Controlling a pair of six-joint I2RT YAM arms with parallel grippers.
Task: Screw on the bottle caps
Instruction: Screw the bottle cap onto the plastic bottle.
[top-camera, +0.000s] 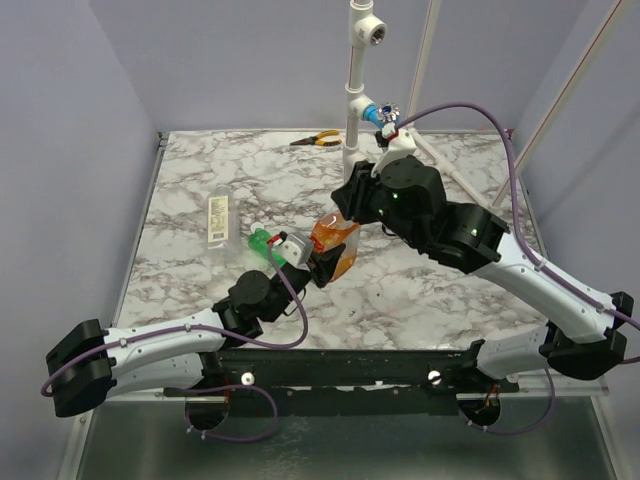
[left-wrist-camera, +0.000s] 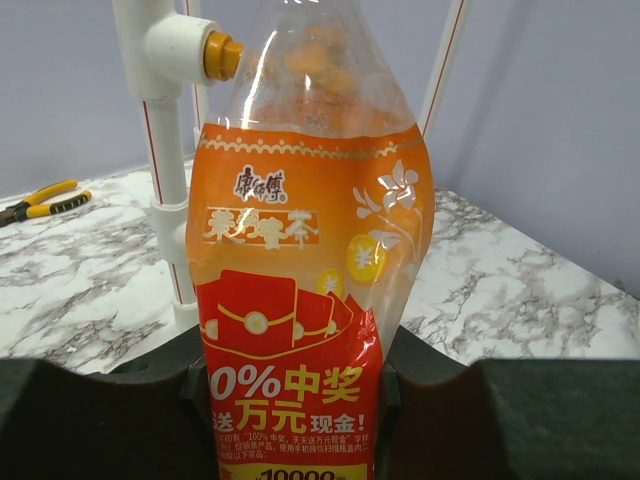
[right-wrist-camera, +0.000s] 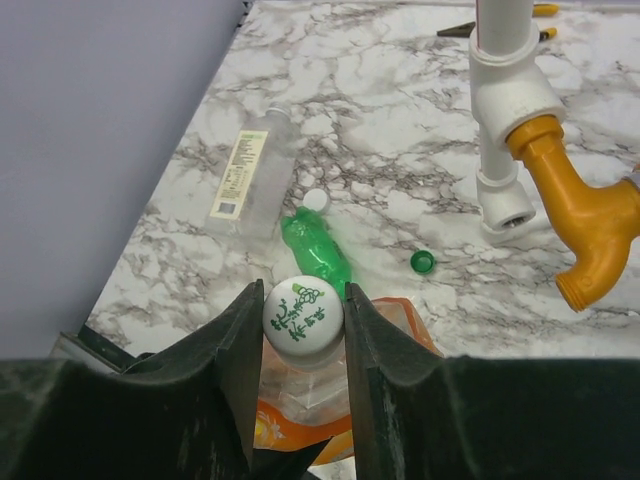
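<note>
The wide orange bottle (left-wrist-camera: 310, 280) stands upright, its lower body clamped in my left gripper (left-wrist-camera: 290, 400), which is shut on it. On the bottle's neck sits a white cap (right-wrist-camera: 303, 318) with green print, and both fingers of my right gripper (right-wrist-camera: 303, 295) press against its sides from above. In the top view the bottle (top-camera: 338, 248) is at mid-table between the left gripper (top-camera: 318, 264) and the right gripper (top-camera: 335, 218). A slim green bottle (right-wrist-camera: 315, 250) lies on the marble, a dark green cap (right-wrist-camera: 423, 262) loose to its right. The clear labelled bottle (right-wrist-camera: 250, 175) lies further left.
A white pipe frame (top-camera: 358, 90) rises at the back with a blue tap handle (top-camera: 385, 112); its orange tap (right-wrist-camera: 580, 210) hangs close on the right of the right wrist view. Yellow-handled pliers (top-camera: 315, 139) lie at the far edge. Purple walls enclose the table.
</note>
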